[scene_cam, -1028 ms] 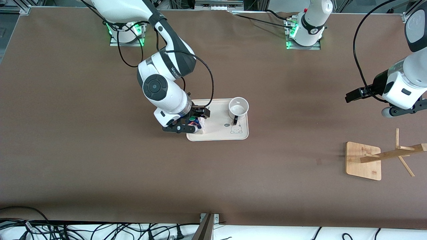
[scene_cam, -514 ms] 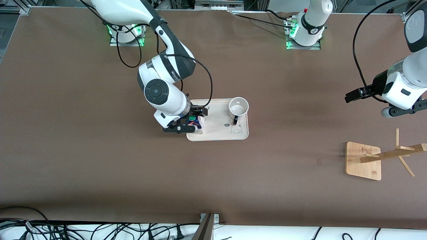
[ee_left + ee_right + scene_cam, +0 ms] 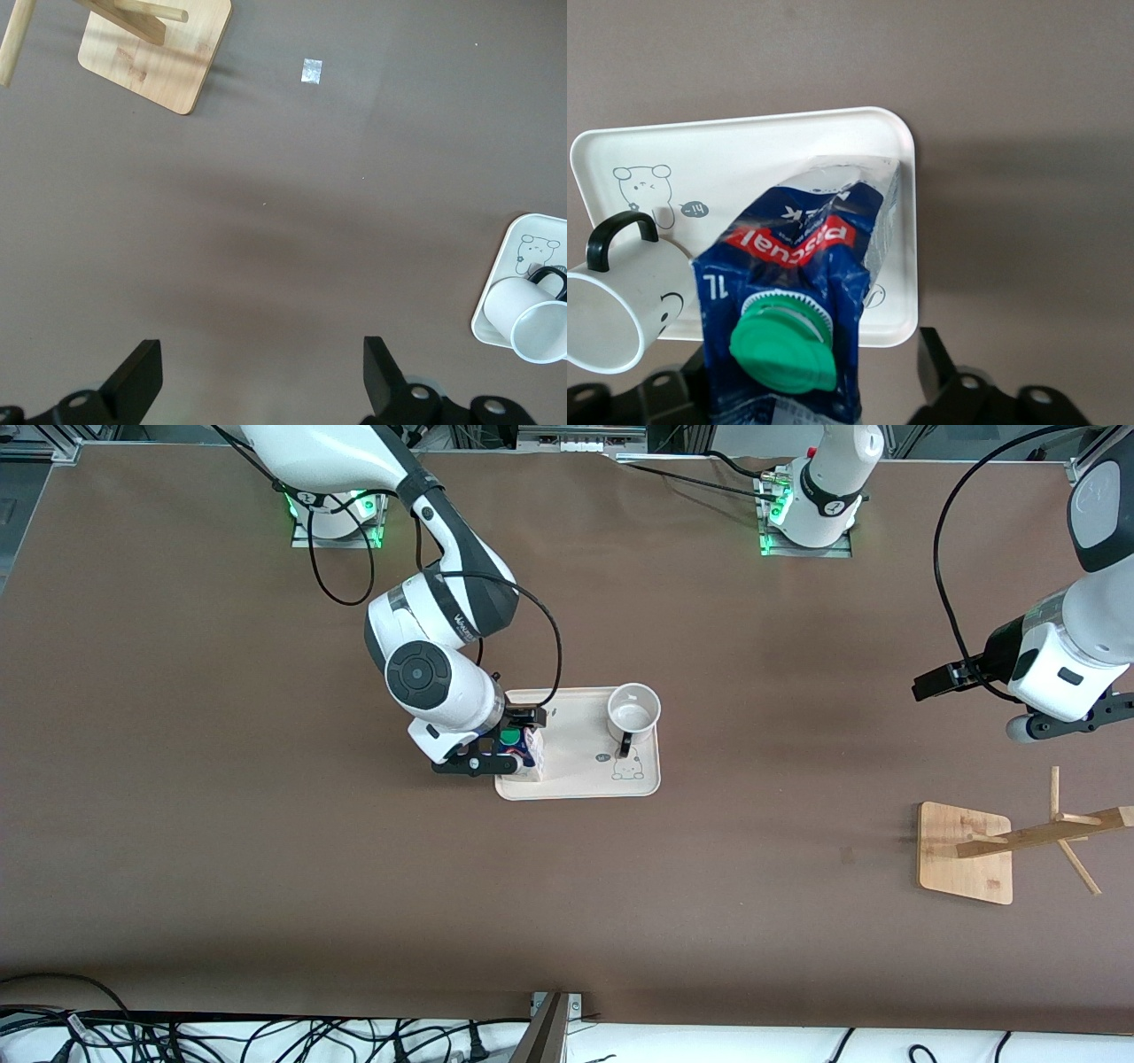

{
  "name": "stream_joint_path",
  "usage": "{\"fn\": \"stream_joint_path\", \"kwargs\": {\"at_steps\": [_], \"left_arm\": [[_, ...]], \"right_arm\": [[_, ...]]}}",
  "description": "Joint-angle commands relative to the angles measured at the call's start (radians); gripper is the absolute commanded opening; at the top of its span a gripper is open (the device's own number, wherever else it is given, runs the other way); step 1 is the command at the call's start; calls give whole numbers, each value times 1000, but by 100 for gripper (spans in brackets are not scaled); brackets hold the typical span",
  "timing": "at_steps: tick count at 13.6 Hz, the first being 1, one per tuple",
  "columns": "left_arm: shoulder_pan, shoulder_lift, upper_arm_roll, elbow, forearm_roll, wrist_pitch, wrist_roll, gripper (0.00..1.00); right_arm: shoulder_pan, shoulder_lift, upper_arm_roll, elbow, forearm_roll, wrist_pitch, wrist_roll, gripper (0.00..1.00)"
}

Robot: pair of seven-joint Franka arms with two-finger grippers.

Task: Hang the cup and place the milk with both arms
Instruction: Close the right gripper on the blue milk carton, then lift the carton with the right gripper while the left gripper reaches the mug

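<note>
The milk (image 3: 523,749), a blue-topped carton with a green cap, stands on the cream tray (image 3: 585,782) at its end toward the right arm. My right gripper (image 3: 523,740) is low around the milk, open, with one finger on each side. In the right wrist view the milk (image 3: 799,266) fills the space between the fingers of the right gripper (image 3: 819,372), with a gap at one finger (image 3: 935,361). The cup (image 3: 633,708) stands on the tray's other end, its handle toward the front camera. My left gripper (image 3: 1063,724) is open and empty, in the air over bare table near the wooden rack.
The wooden cup rack (image 3: 964,852) stands at the left arm's end of the table, nearer the front camera; it shows in the left wrist view (image 3: 155,53). A small tape scrap (image 3: 311,71) lies on the brown table. Cup (image 3: 527,323) and tray (image 3: 523,257) show there too.
My right gripper has slid slightly toward the right arm's end around the milk. My left arm has hardly moved.
</note>
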Motion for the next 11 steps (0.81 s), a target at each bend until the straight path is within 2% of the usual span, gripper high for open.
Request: {"fn": "stream_joint_path", "kwargs": {"at_steps": [1, 9, 11], "left_arm": [[-3, 11, -5, 26, 19, -9, -10, 100], [-42, 63, -16, 52, 19, -37, -8, 100], [-67, 75, -19, 53, 18, -48, -7, 100]], "right_arm": [[-2, -15, -2, -10, 5, -9, -15, 29], [2, -23, -6, -2, 0, -9, -12, 28], [2, -52, -6, -3, -6, -16, -16, 28]]}}
